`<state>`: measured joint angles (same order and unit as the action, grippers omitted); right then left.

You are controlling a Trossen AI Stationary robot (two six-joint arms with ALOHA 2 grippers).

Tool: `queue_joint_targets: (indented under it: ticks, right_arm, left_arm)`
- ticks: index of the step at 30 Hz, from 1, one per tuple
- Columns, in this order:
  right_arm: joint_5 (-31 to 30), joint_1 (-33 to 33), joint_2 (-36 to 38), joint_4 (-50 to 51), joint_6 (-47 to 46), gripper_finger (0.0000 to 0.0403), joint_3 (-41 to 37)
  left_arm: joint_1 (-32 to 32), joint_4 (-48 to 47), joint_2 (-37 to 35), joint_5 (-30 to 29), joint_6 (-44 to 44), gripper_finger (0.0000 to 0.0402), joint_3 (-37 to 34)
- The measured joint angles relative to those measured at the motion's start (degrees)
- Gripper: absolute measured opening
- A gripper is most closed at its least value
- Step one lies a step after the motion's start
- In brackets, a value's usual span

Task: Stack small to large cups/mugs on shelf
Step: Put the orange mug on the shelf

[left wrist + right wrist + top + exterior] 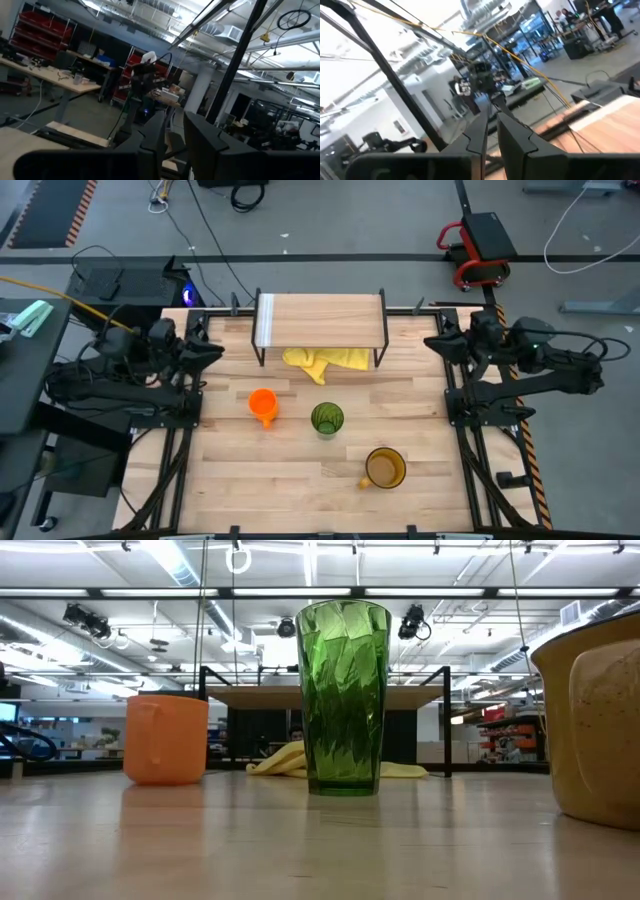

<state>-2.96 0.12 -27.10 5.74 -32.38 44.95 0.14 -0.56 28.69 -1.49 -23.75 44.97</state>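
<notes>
Three cups stand upright on their bases on the tabletop. The small orange mug (262, 404) (165, 739) is on the left, the dark green tumbler (327, 419) (343, 698) in the middle, and the amber mug with handle (385, 468) (590, 725) nearest the near edge. The shelf (320, 315) (325, 697) stands on its black legs at the far edge. My left gripper (213, 348) (175, 122) waits at the far left, raised, its fingers a narrow gap apart. My right gripper (436, 342) (492, 120) waits at the far right, slightly open. Neither is near a cup.
A crumpled yellow cloth (325, 360) (290, 762) lies on the table under the shelf and spills out toward the cups. Black frame rails (455, 410) run along both table sides. Bare wood (250, 490) lies around the cups.
</notes>
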Motion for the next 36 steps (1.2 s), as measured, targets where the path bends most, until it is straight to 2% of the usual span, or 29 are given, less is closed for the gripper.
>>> queue_joint_targets:
  ticks: [3,7,12,15,17,20,23,27,31,36]
  right_arm:
    - [-0.44,0.0,-1.49,-4.38,-0.88,0.0051,0.01]
    - [-0.12,0.06,-3.78,-11.9,-6.45,0.0051,0.0]
    - [4.47,0.06,-5.67,-14.69,-10.12,0.0051,0.01]
    - [7.69,0.8,-6.28,-14.41,-13.25,0.0051,0.0]
    - [7.52,2.73,-6.69,-14.08,-15.28,0.0051,0.0]
    - [4.35,7.25,-7.43,-12.39,-15.39,0.0051,0.02]
    - [-0.74,12.8,-8.18,-7.09,-15.04,0.0048,0.02]
    - [-9.68,20.51,-9.41,-0.97,-15.01,0.0043,0.0]
    - [-17.08,27.23,-11.06,-0.57,-14.38,0.0039,0.0]
    - [-23.66,33.59,-13.45,-0.55,-14.35,0.0034,0.0]
  left_arm:
    - [0.0,-0.04,2.32,0.04,-1.13,0.0082,0.0]
    - [0.0,-0.1,5.49,0.02,-1.09,0.0086,0.0]
    - [0.0,-0.94,8.14,0.02,-0.94,0.0083,0.0]
    - [0.0,-5.64,8.43,-0.53,-3.84,0.0076,0.0]
    - [0.0,-12.13,8.13,-3.66,-7.91,0.007,0.0]
    - [-0.15,-23.17,7.52,-8.83,-16.44,0.006,0.0]
    - [-2.14,-31.76,6.99,-11.15,-23.82,0.0051,-0.08]
    - [-7.04,-32.68,6.59,-14.06,-30.24,0.0042,-1.57]
    - [-12.87,-32.65,6.51,-16.89,-35.79,0.0035,-3.08]
    - [-21.64,-32.57,6.5,-26.52,-44.17,0.0029,-5.99]
